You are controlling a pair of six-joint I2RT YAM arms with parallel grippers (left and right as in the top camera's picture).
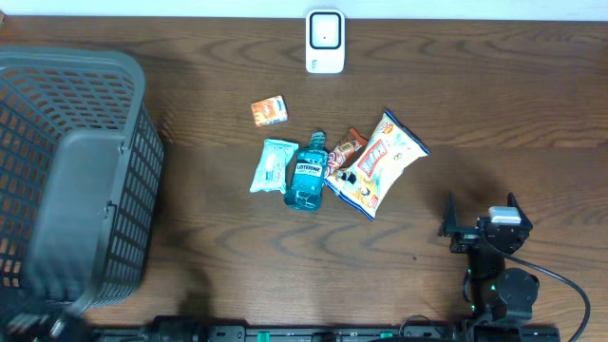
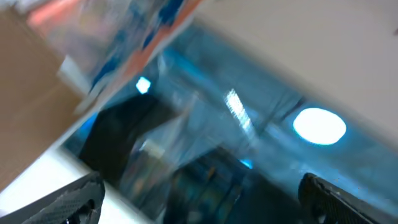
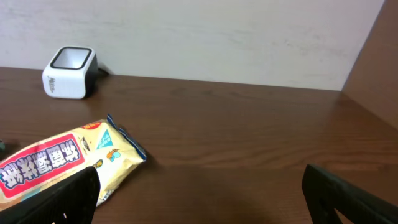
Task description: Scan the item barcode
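Note:
Several items lie in a cluster mid-table: an orange box [image 1: 269, 111], a pale blue wipes pack [image 1: 274, 165], a blue Listerine bottle [image 1: 306, 173], a brown snack bar [image 1: 344, 152] and a yellow chips bag [image 1: 382, 161]. The white barcode scanner [image 1: 325, 40] stands at the far edge. My right gripper [image 1: 481, 213] sits open near the front right, apart from the items. In its wrist view the gripper [image 3: 199, 174] is empty, with the chips bag [image 3: 62, 158] ahead left and the scanner [image 3: 69, 73] beyond. My left gripper [image 2: 199, 183] is open and empty. Its view is a motion blur.
A large grey plastic basket [image 1: 76, 180] fills the left side of the wooden table [image 1: 475, 104]. A pale wall [image 3: 217, 37] stands behind the table's far edge.

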